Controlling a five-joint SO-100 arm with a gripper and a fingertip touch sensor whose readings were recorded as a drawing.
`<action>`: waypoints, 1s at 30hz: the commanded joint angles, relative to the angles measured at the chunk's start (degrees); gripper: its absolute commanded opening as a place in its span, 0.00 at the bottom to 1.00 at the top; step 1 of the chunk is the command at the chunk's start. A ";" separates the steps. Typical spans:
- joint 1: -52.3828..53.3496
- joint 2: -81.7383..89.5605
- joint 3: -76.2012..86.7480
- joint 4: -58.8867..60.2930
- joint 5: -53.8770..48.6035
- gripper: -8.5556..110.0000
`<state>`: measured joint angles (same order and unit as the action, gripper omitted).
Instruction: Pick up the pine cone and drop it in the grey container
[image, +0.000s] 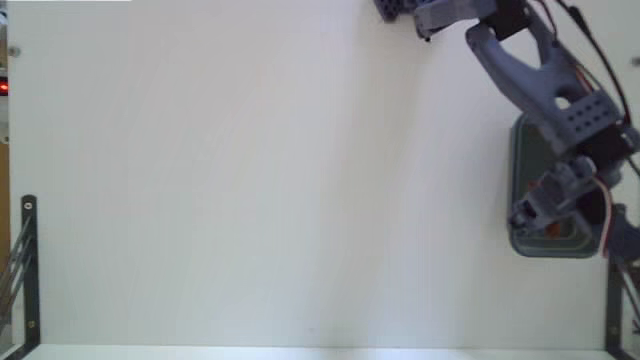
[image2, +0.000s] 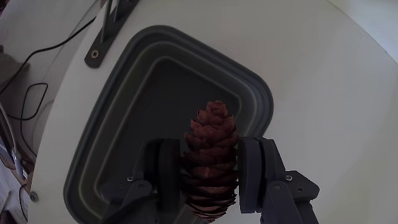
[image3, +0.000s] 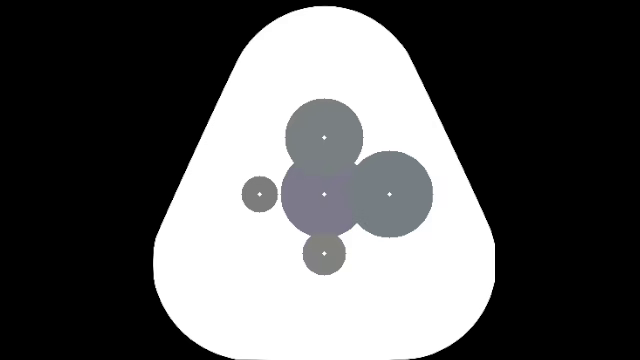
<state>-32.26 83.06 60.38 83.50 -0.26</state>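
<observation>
Right, from my seat the wrist view tells me most: the gripper (image2: 211, 171) is clamped on the pine cone (image2: 211, 149), one dark finger (image2: 166, 174) pressing its left flank and the other touching its right. The cone stands lengthwise between them, its reddish-brown scales plain to see and its tip pointing up in that view, past the fingertips. Directly behind it lies the dark inside of the grey container (image2: 252, 84), so I read the cone as held over the tub's opening and apart from its floor; how high above it I cannot tell. The thick rim with rounded corners frames the cone above and to either side in that view.

In the fixed view the arm (image: 540, 70) comes in from the top right and reaches down along the right edge of the white table (image: 250, 180). The gripper (image: 545, 215) sits over the grey container (image: 518, 150), which stands near the table's right edge and is largely covered by the arm. I see only a small orange-brown speck there at the tub's lower end, too small for me to call it the cone with confidence. A black bracket (image: 28, 270) stands at the table's left edge, and in the wrist view a black cable (image2: 37, 68) trails beyond the table's edge.
</observation>
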 joint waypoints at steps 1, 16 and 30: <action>-2.18 6.83 1.38 -0.88 0.26 0.51; -5.04 9.93 5.38 -1.76 0.26 0.51; -5.14 10.04 5.52 -1.80 0.26 0.51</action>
<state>-36.47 87.71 65.30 82.18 -0.18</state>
